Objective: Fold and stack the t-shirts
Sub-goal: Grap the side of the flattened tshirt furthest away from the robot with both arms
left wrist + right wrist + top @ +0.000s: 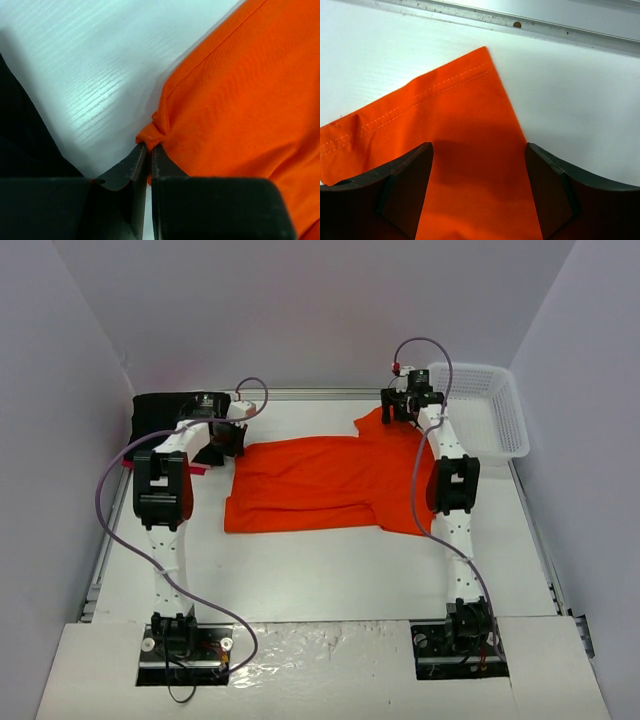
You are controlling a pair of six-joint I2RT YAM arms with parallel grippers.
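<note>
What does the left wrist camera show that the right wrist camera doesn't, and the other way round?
Only the left wrist view: the left gripper shut on a bunched corner of the orange shirt, with black cloth at the left edge. Only the right wrist view: the right gripper open over a flat, stitched hem corner of that shirt, and a metal rail along the table's edge. Both: the orange shirt lying on the white table.

t-shirt (pixel 320 485) on table (pixel 330 575), basket (pixel 500 435) far right.
</note>
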